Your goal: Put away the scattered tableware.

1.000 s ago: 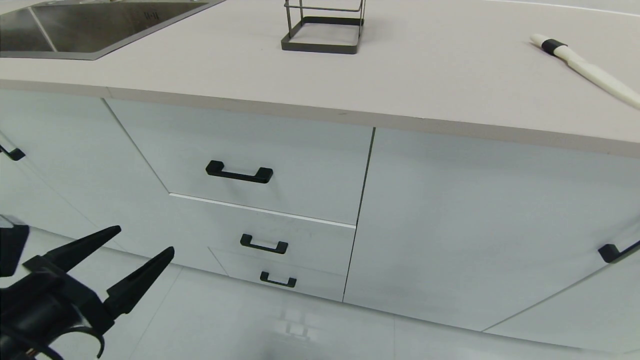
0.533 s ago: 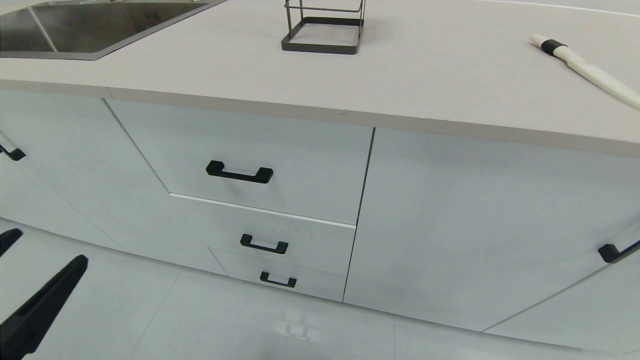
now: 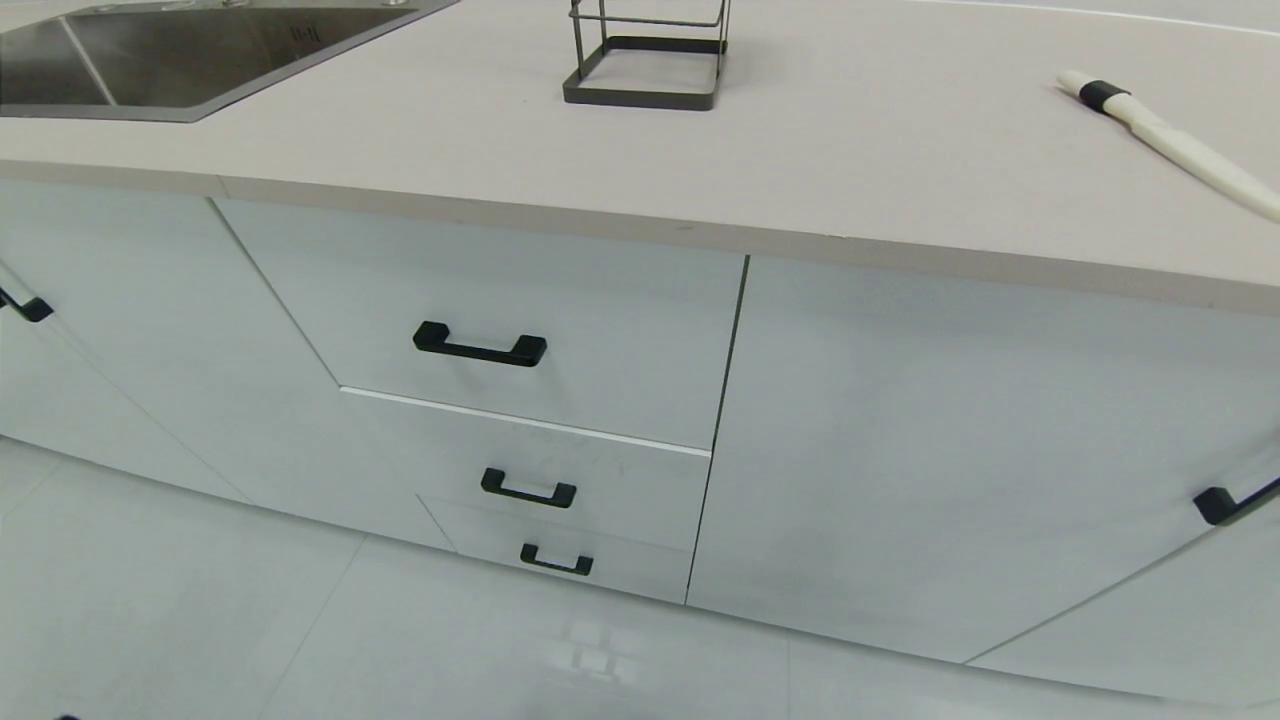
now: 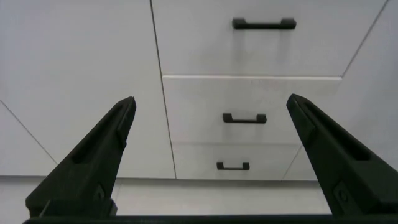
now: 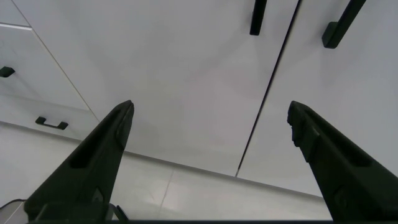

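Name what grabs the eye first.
Three drawers with black handles stack in the middle under the counter. The counter holds a white utensil at the right, a wire rack at the back and a sink at the left. The left gripper and right gripper stand open before the cabinets.

The counter (image 3: 900,150) holds the sink (image 3: 180,50) at left, rack (image 3: 640,97) midway, utensil (image 3: 1170,142) at right, with drawers (image 3: 600,480) stacked below.
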Tool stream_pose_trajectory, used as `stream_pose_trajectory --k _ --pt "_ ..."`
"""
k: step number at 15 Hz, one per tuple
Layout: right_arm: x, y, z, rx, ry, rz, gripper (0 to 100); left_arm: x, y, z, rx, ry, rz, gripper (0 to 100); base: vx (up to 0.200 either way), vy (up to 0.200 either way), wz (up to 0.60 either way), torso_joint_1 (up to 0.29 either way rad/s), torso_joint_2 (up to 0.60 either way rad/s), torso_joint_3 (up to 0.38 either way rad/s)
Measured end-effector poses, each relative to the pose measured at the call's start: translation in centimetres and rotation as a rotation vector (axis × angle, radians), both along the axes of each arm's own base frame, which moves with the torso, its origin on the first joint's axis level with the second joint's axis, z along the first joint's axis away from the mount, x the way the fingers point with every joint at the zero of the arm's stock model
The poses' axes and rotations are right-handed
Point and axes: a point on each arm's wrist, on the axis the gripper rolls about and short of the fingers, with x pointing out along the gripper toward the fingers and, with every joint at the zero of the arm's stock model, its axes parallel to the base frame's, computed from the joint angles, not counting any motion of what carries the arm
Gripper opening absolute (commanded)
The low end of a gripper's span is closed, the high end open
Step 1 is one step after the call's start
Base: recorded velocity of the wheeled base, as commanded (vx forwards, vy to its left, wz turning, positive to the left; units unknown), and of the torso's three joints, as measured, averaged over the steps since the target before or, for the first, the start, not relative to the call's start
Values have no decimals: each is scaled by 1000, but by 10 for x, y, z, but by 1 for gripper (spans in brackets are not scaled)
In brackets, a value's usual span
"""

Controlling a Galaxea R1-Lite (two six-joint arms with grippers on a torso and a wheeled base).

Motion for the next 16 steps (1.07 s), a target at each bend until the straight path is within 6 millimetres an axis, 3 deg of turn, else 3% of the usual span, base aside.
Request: stream_pose_trajectory --k 2,4,7,13,16 --pt "0 0 0 0 0 0 100 -3 0 -24 13 92 14 100 0 0 0 0 0 0" --pt "0 0 0 0 0 0 100 -6 0 -36 36 146 25 100 0 0 0 0 0 0" --pt "0 0 0 0 1 0 100 -7 3 -41 35 164 153 100 0 0 0 0 0 0" --pt "0 0 0 -4 1 -2 100 -7 3 -42 -3 170 164 100 0 0 0 0 0 0" --pt "0 0 0 -1 4 -3 100 -7 3 -42 -4 170 163 100 0 0 -600 4 -4 1"
